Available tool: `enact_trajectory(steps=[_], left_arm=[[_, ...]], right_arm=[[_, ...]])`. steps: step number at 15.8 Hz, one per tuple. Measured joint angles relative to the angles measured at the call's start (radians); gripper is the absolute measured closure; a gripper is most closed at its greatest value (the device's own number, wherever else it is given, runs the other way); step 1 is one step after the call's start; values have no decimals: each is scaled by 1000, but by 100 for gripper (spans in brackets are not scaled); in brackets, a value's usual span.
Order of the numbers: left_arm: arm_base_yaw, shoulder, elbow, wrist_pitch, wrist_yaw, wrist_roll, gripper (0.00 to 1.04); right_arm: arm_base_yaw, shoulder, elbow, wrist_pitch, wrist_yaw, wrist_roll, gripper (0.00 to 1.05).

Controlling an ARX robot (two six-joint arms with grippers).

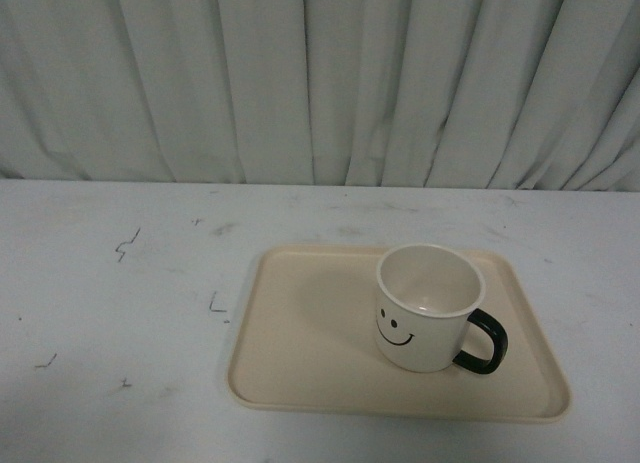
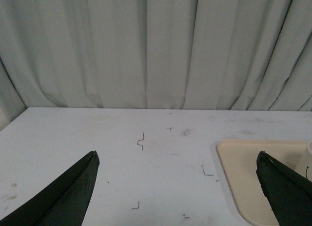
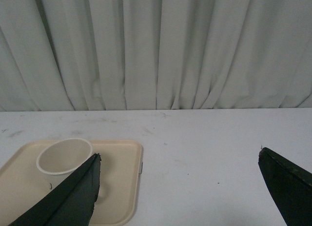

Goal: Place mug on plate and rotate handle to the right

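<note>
Left hand [image 2: 176, 155] and right hand [image 3: 179, 153] agape, empty, over scuffed white table [image 1: 100, 283], pale curtain [image 1: 300, 83] behind.

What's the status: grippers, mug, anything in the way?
Left gripper and right gripper open, empty. Mug upright on plate, handle to robot's right. Only small marks on table.

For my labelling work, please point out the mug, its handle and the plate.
mug [image 1: 437, 340], front view, on its cream side wall.
handle [image 1: 498, 343], front view, on the black loop.
plate [image 1: 310, 333], front view, on its bare floor.
</note>
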Motion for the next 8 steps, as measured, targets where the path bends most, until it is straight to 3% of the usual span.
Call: enact_trajectory(steps=[8], left_arm=[[0,0,0,0,0,0,7]], right_arm=[[0,0,0,0,0,0,6]])
